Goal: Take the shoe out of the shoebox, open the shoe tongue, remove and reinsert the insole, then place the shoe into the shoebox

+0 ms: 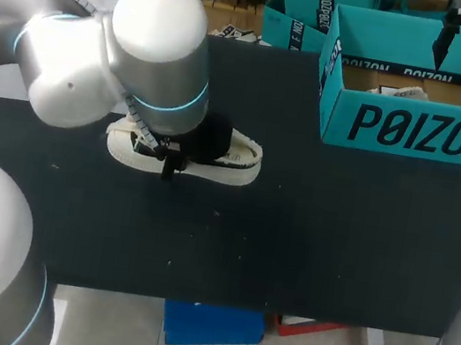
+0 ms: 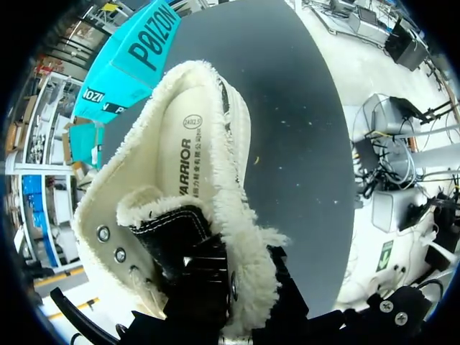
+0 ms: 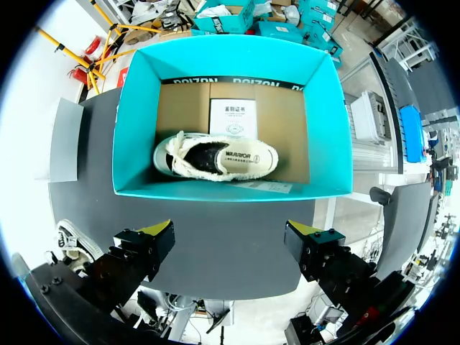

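The left jaws pinched the fleecy collar of the cream canvas shoe [image 2: 205, 154] held above the black tabletop [image 1: 335, 236], the right jaws gaped empty above the teal cardboard shoebox [image 3: 136, 129], so carrying the shoe seemed in hand, next needing a lowering to the table and a release.

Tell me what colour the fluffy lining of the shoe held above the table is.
Cream-white: the fleece lining of the pale shoe; left wrist view shows it best.

Head camera high behind, facing down on table [image 1: 332, 253]; left wrist close over shoe [image 2: 194, 165]; right wrist above shoebox [image 3: 215, 191], shared by all.
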Robot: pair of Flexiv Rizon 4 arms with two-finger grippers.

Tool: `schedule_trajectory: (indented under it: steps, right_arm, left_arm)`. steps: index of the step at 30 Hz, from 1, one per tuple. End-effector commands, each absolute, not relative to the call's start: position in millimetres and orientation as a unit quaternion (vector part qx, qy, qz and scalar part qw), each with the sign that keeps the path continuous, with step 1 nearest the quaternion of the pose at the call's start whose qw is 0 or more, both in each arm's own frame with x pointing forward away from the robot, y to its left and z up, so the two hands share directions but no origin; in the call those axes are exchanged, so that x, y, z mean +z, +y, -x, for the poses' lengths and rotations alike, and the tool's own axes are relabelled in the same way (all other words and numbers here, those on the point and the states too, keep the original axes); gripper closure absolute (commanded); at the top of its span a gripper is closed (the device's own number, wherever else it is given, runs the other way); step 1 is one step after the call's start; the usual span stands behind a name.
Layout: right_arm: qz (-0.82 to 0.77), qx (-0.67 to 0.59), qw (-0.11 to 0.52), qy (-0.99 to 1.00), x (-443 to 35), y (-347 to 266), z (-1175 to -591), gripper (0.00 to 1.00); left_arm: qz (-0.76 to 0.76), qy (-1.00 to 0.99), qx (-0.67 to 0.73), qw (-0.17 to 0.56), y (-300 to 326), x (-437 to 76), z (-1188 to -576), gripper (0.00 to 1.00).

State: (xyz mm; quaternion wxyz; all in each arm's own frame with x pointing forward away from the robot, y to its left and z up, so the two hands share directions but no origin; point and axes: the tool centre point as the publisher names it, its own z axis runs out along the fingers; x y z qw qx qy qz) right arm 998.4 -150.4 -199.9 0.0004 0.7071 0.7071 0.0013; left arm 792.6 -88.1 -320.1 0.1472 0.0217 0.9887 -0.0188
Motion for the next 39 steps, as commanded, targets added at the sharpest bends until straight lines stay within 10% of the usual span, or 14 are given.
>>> schedule_trajectory:
  steps: [1,26,28,29,39]
  right_arm:
    - [-0.707,0.001,0.000,0.707,-200,-150,-999,0.00]
    - [-0.707,0.001,0.000,0.707,-200,-150,-999,0.00]
    - [-0.707,0.001,0.000,0.707,-200,-150,-999,0.00]
    - [-0.707,0.001,0.000,0.707,-200,-150,-999,0.00]
    - [-0.707,0.001,0.000,0.707,-200,-150,-999,0.00]
  left_arm:
    - [-0.022,0.989,-0.015,0.146,-100,-339,-802,1.00]
    - [0.008,0.991,-0.006,0.131,-126,-406,-825,1.00]
    - [0.009,0.991,-0.006,0.130,-126,-407,-827,0.49]
    - [0.008,0.992,-0.008,0.127,-125,-406,-827,0.00]
    - [0.018,0.994,-0.044,0.094,-103,-331,-808,0.00]
